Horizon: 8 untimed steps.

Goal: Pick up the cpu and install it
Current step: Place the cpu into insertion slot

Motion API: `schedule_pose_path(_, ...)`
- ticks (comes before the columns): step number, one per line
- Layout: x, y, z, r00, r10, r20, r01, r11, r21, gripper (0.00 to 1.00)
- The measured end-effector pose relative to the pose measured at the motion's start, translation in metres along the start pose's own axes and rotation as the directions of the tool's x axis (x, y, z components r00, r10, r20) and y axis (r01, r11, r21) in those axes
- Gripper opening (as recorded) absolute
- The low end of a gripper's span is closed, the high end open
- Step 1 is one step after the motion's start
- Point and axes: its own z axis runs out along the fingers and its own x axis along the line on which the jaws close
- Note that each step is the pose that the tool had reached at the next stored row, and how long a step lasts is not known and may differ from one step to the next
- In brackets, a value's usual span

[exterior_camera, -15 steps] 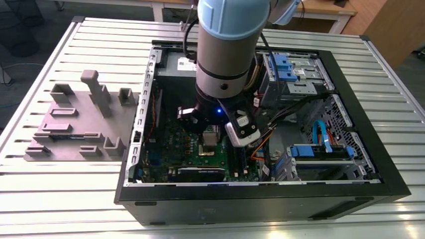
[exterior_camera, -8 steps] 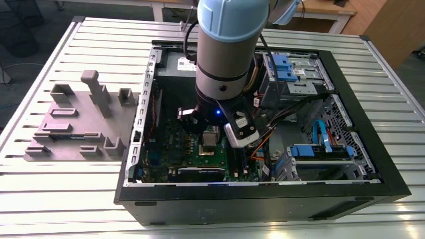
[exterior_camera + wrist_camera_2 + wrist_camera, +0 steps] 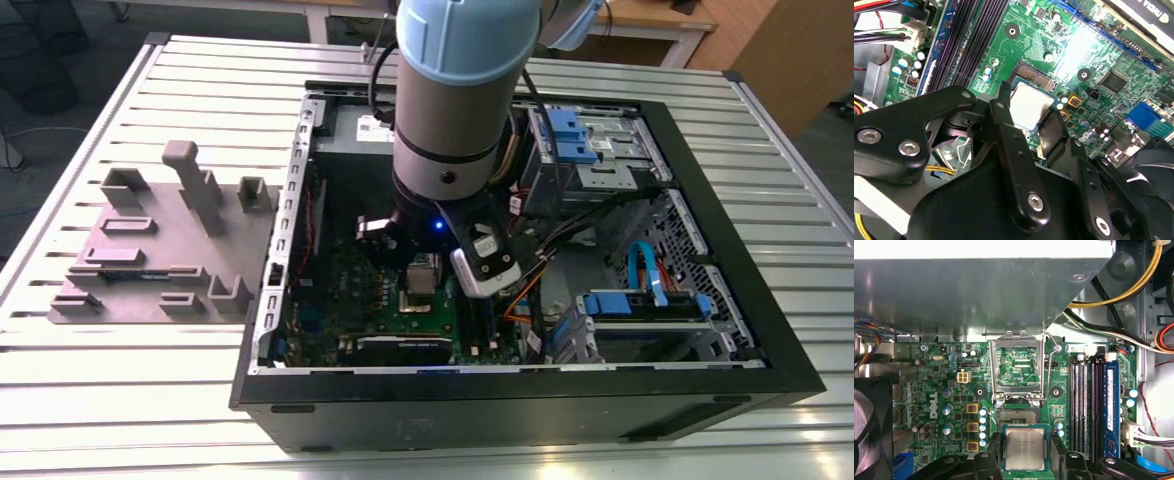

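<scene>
Robot fingers (image 3: 994, 446) clamp the cpu (image 3: 1025, 449) by the open socket (image 3: 1016, 415) (latch plate (image 3: 1017, 338) raised); placing stage, likely demanding square alignment.

Tight drop into the open case (image 3: 534, 405)

The arm (image 3: 454, 120) fills much of the case opening; drive cages (image 3: 587, 150) and loose cables (image 3: 643, 268) crowd the exterior view's right. Over the board (image 3: 939, 390), the gripper (image 3: 1025, 460), closed on the cpu (image 3: 1025, 447), has the bare socket (image 3: 1019, 416) open just beside it; the raised load plate (image 3: 1018, 365) stands at the socket's far edge, memory slots (image 3: 1084, 405) flank one side, capacitors (image 3: 983, 425) the other.
</scene>
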Motion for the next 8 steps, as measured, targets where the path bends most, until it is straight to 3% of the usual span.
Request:
schedule_pose_path(4,0.0000,0.0000,0.0022,1.0000,0.007,0.0002,-0.007,1.0000,-0.0004,0.47)
schedule_pose_path(8,0.0003,-0.0001,0.0092,0.9999,0.010,0.0001,-0.010,0.9999,-0.0002,0.47)
